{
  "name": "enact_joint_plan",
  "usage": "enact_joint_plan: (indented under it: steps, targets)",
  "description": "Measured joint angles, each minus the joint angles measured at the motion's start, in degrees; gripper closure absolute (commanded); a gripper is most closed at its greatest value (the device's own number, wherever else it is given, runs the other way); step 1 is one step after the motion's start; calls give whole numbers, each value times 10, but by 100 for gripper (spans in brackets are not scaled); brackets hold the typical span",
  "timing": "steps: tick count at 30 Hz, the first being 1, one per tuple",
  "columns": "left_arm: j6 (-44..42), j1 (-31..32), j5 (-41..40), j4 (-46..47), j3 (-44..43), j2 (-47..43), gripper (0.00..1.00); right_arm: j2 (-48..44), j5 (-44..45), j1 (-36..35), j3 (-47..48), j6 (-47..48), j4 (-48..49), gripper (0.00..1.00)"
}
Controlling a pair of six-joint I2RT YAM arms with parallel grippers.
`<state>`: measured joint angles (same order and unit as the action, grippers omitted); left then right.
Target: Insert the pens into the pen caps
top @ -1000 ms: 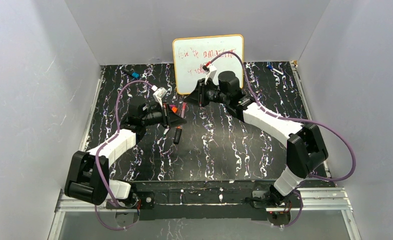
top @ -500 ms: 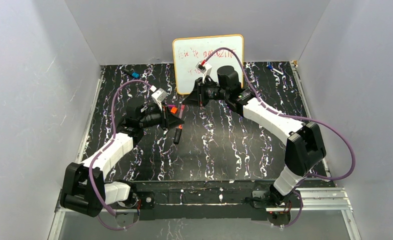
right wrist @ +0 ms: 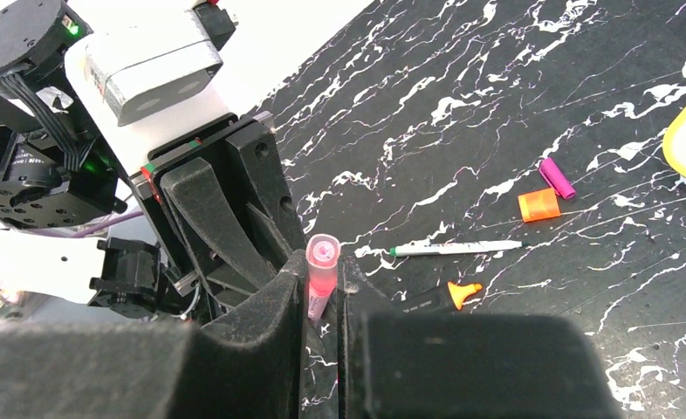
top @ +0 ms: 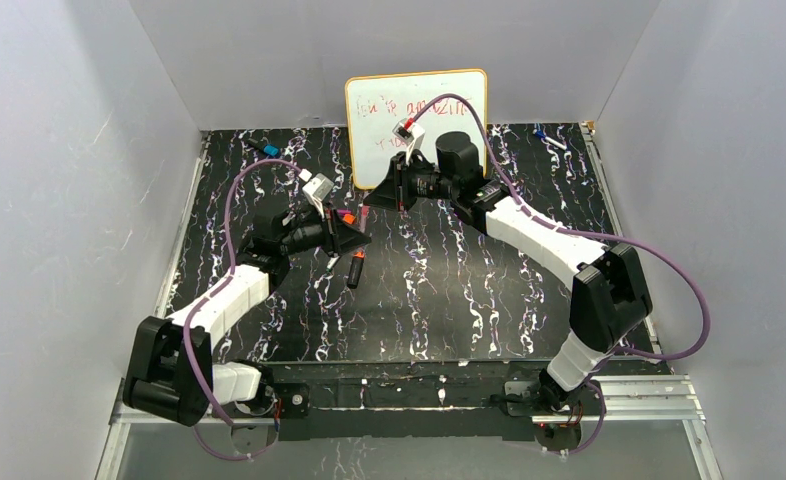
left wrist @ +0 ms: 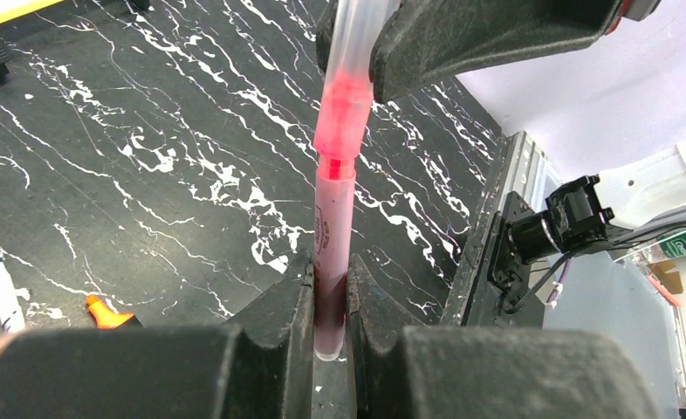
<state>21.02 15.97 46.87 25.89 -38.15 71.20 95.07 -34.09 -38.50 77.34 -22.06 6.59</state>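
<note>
Contact on the pink marker [left wrist: 334, 205] is two-point: my left gripper [left wrist: 329, 292] is closed narrow on its darker lower end, and my right gripper [right wrist: 323, 278] is closed narrow on the pale upper barrel. The marker therefore hangs in the air between both wrists, above the black marbled table [top: 449, 300]. A bright pink collar [left wrist: 346, 122] sits just under my right fingers [left wrist: 462, 35]; whether that section is the cap or the pen's neck I cannot tell. I judge the part light, rigid and smooth-walled, so it can slip or pivot in flat pads if pushed off-axis; hold each half near the joint and press straight along the barrel. Lying on the table are the purple cap [right wrist: 556, 177], the orange cap [right wrist: 538, 204], a slim white pen [right wrist: 456, 248] and the black marker [right wrist: 449, 297] with its orange tip. The caps are tiny and will likely skid; pinch them across the sides.
</note>
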Motion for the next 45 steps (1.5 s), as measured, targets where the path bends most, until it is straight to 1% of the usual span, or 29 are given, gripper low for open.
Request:
enact_joint_plan:
  steps: [6, 12, 19, 27, 31, 35, 38, 40, 41, 43, 45]
  targets:
    - [17, 0, 5, 24, 2, 11, 100, 0, 9, -1, 0, 3, 0, 99]
    - [-5, 0, 0, 10, 1, 11, 100, 5, 9, -5, 4, 21, -9, 99]
    - [-20, 0, -30, -15, 0, 15, 100, 33, 3, -10, 28, 38, -26, 99]
    - [-1, 0, -43, -6, 1, 15, 100, 47, 1, -17, 40, 45, -26, 98]
    - [10, 0, -43, 7, 2, 15, 100, 47, 2, -17, 43, 46, -21, 83]
    - [13, 0, -43, 13, 2, 15, 100, 47, 5, -18, 46, 48, -21, 74]
    - [17, -1, -44, 27, 2, 15, 100, 46, 11, -24, 45, 49, -33, 60]
    - [18, -9, -56, 53, -1, 14, 100, 42, 9, -36, 28, 43, -61, 50]
    - [17, -15, -52, 52, -3, 13, 100, 40, 23, -44, 14, 42, -59, 46]
    - [17, -19, -54, 47, -3, 14, 100, 32, 38, -52, -8, 34, -49, 41]
    - [16, -20, -58, 58, -4, 12, 100, 17, 42, -59, -42, 17, -47, 39]
